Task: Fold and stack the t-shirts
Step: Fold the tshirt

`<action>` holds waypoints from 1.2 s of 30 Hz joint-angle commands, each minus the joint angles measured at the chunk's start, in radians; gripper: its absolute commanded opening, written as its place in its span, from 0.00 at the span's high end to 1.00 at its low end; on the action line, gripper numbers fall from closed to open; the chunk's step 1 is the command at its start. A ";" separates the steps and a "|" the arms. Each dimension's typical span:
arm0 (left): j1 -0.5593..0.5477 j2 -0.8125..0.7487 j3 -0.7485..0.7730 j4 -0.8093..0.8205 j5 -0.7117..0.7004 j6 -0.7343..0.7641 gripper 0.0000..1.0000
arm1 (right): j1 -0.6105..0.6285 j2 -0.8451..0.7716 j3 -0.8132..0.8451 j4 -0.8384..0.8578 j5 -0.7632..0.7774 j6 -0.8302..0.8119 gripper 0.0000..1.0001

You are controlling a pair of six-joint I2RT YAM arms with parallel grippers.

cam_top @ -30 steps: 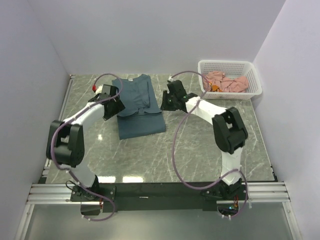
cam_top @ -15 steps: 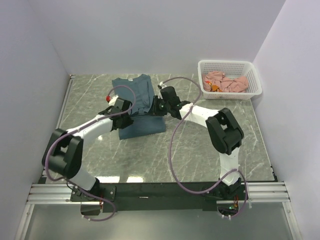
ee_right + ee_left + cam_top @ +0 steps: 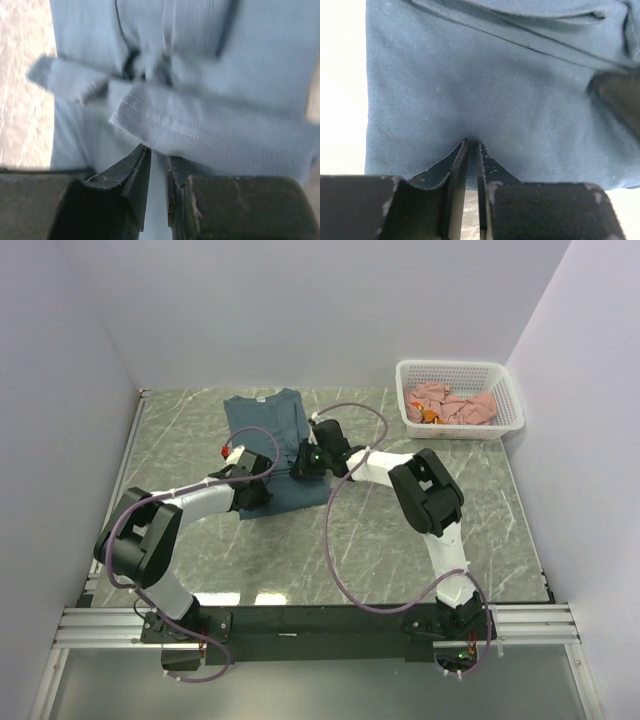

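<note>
The dark slate-blue t-shirt (image 3: 265, 425) lies partly folded on the marble table, collar at the far end. My left gripper (image 3: 254, 496) sits at its near left edge. In the left wrist view its jaws (image 3: 471, 143) are pinched together on the shirt's near hem (image 3: 495, 80). My right gripper (image 3: 303, 462) is at the shirt's right side, over a folded sleeve. In the right wrist view its jaws (image 3: 157, 150) stand narrow with blue cloth (image 3: 225, 125) between them. Salmon-pink t-shirts (image 3: 452, 402) lie crumpled in the basket.
A white lattice basket (image 3: 455, 366) stands at the back right corner of the table. White walls close in the table on the left, back and right. Both arms' purple cables loop over the table's middle.
Both arms swung inward onto the blue shirt, left from the left side, right from beside its right edge. Both pairs of jaws closed down onto the cloth.
</note>
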 commanded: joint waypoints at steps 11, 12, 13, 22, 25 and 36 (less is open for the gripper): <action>-0.016 -0.035 -0.115 -0.034 0.052 -0.008 0.82 | -0.074 0.222 0.603 -0.218 0.088 -0.072 0.73; -0.015 -0.040 -0.118 -0.037 0.055 -0.011 0.82 | -0.079 0.206 0.603 -0.221 0.082 -0.073 0.73; -0.016 -0.047 -0.118 -0.039 0.057 -0.012 0.82 | -0.084 0.186 0.588 -0.212 0.076 -0.073 0.70; -0.015 -0.176 -0.076 -0.078 0.061 -0.051 0.77 | -0.105 -0.149 0.045 0.014 -0.215 0.055 0.65; -0.015 -0.258 -0.073 -0.069 0.055 -0.069 0.76 | -0.105 -0.231 -0.131 0.134 -0.350 0.123 0.65; 0.161 -0.263 -0.309 0.109 0.168 -0.127 0.84 | -0.162 -0.147 -0.414 0.404 -0.533 0.267 0.65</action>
